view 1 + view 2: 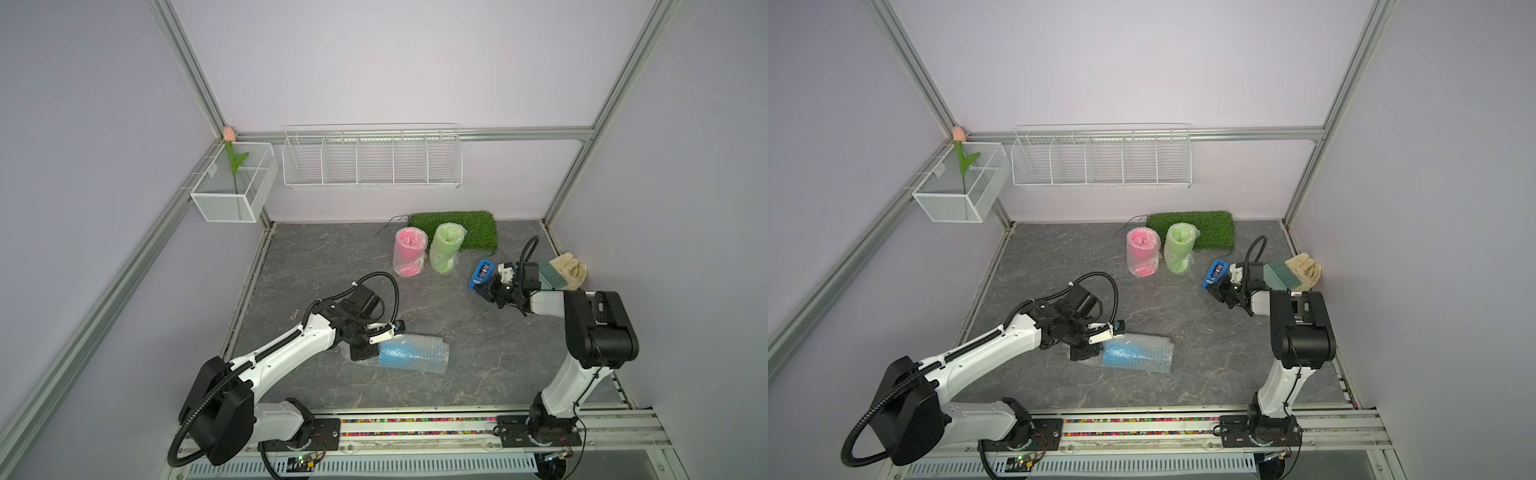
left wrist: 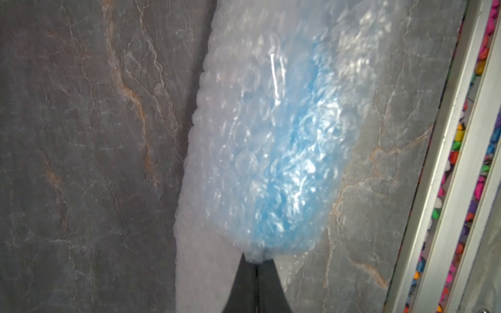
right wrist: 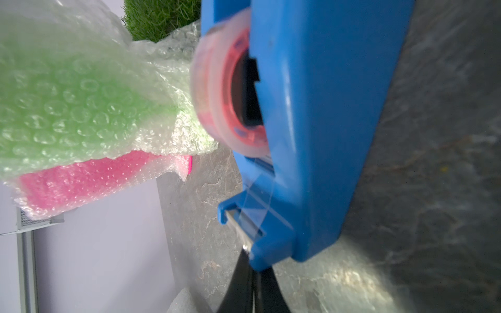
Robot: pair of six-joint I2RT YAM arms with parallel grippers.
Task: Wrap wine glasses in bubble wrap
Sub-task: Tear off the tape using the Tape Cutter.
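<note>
The left claw (image 2: 254, 263) is closed, its tips pinching the bunched end of the bubble wrap (image 2: 230, 108) rolled around the blue goblet (image 2: 292, 168). That bundle lies on its side on the grey table (image 1: 332, 270), near the front, stretching away from the claw.

The right claw (image 3: 253, 267) is closed too, its tips right against the cutter end of a blue tape dispenser (image 3: 325, 135). I cannot tell whether they pinch the tape or anything else. A roll of clear tape (image 3: 217, 89) sits in the dispenser.

Just to the left of it, the pink goblet (image 1: 409, 251) and the green goblet (image 1: 445, 247) stand upright side by side, each in bubble wrap. The green one rests at the edge of a grass mat (image 1: 469, 226). A brush (image 1: 552, 274) and a glove (image 1: 575, 270) lie behind the right arm, by the wall.
</note>
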